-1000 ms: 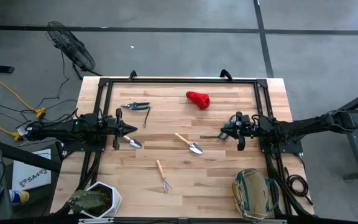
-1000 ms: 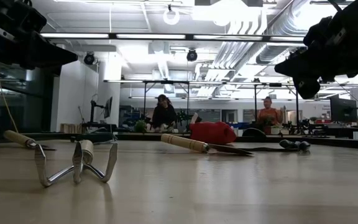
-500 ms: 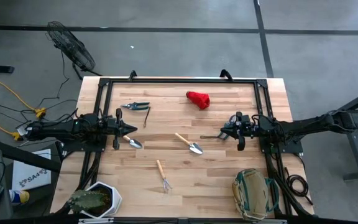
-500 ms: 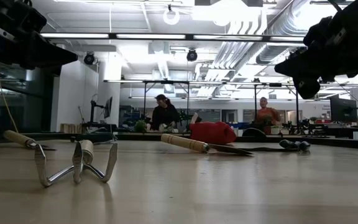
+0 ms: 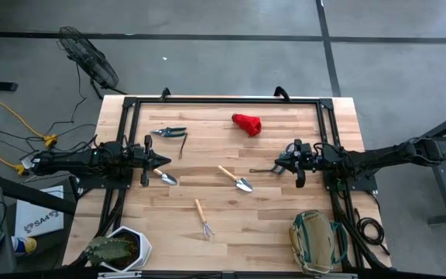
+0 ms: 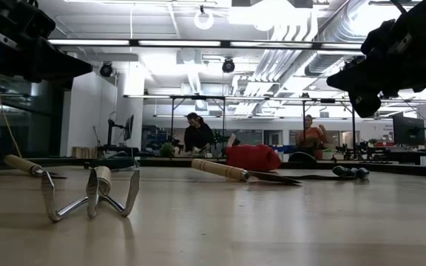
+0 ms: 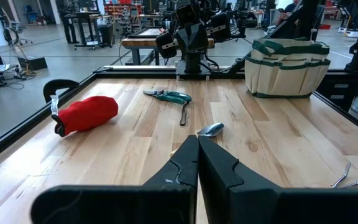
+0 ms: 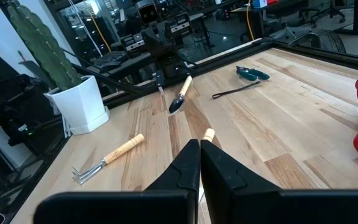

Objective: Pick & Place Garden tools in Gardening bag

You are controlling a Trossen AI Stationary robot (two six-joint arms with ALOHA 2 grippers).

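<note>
My left gripper is shut and empty, raised above the table's left side. A wooden-handled trowel lies just beside it. My right gripper is shut and empty at the right. A thin dark tool lies ahead of it; the left wrist view shows it as green-handled shears. A second trowel lies mid-table and the rake nearer the front. More shears lie far left and the red lump at the far side. The khaki bag stands at the near right corner.
A cactus in a white hexagonal pot stands at the near left corner. A black frame rail runs round the table's edges. People sit in the room beyond the table.
</note>
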